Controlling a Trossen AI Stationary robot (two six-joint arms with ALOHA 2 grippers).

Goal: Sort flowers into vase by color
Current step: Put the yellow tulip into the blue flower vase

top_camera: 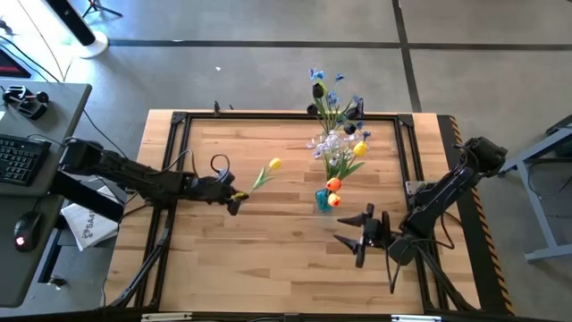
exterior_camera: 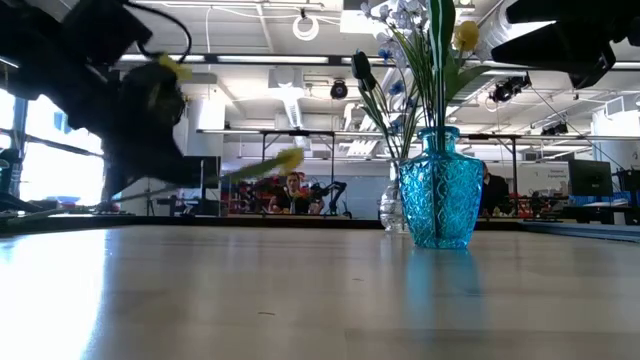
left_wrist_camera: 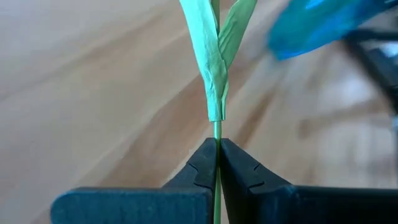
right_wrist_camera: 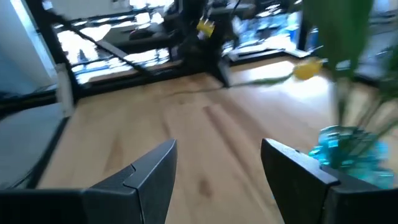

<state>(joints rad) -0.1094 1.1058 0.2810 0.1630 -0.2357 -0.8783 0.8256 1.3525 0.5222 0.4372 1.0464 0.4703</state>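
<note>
Above the tabletop [top_camera: 268, 250], left of the blue vase [top_camera: 322, 199], the left gripper [top_camera: 234, 202] has its jaws closed on a yellow flower [top_camera: 273, 165] by the stem (head raised); the right gripper [top_camera: 359, 238] hangs open, empty.

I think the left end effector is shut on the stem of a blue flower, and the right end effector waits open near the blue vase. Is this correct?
Not quite: the flower is yellow, not blue, as the high view shows. The rest holds: the left end effector is shut on its stem, and the right end effector waits open near the blue vase.
</note>
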